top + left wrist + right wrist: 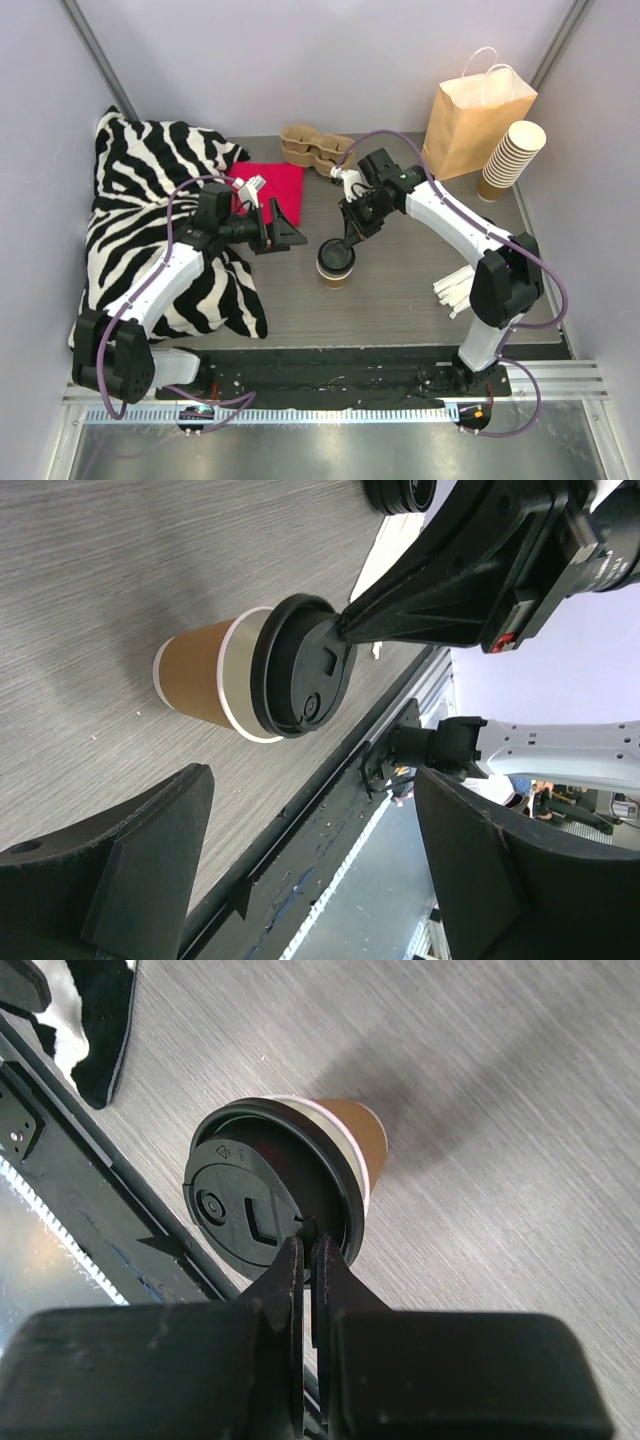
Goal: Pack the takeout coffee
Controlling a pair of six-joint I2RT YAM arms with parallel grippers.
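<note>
The takeout coffee (336, 263) stands straight up in the middle of the table (420, 290), with its black lid held just above its open mouth. The right gripper (347, 243) pinches the lid's rim, its fingers tight together. The left gripper (283, 240) is spread wide nearby, holding nothing.

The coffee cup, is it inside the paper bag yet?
No, the coffee cup stands on the table, well apart from the paper bag at the back.
</note>
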